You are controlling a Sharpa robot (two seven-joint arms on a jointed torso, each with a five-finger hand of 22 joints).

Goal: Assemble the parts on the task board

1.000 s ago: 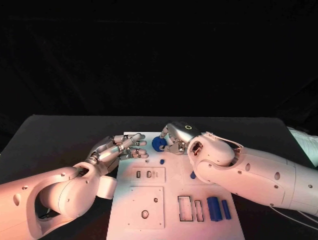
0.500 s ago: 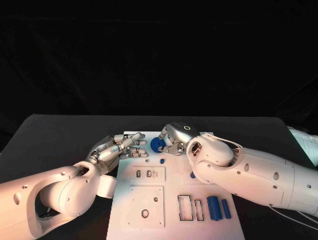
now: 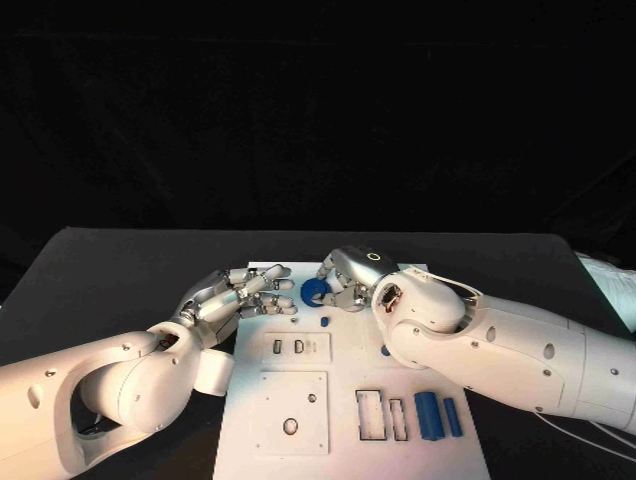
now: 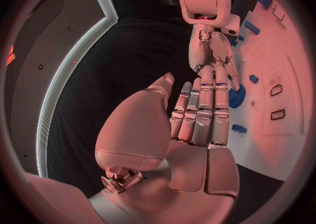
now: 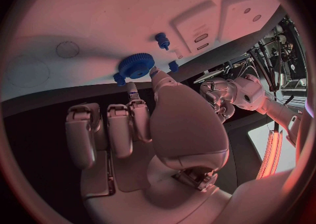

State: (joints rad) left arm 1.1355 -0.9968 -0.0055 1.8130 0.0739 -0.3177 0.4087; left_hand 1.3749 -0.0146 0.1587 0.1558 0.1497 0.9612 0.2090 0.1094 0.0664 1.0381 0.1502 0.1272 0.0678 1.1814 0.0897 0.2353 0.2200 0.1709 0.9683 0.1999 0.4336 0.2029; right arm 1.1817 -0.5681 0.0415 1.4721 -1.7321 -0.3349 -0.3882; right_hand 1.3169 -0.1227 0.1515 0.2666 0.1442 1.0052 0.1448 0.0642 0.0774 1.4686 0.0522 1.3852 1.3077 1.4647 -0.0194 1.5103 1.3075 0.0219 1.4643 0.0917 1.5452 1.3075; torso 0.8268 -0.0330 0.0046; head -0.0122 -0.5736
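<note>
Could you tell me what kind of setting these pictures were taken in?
Probably a robotics lab test bench: a black table against a dark backdrop, a white task board with cut-out slots, and small blue parts such as a gear.

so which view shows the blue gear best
The right wrist view: the blue gear shows whole, teeth visible, at the right hand's fingertips. The head view shows it mostly, with just a fingertip over it; the left wrist view shows an edge.
</note>
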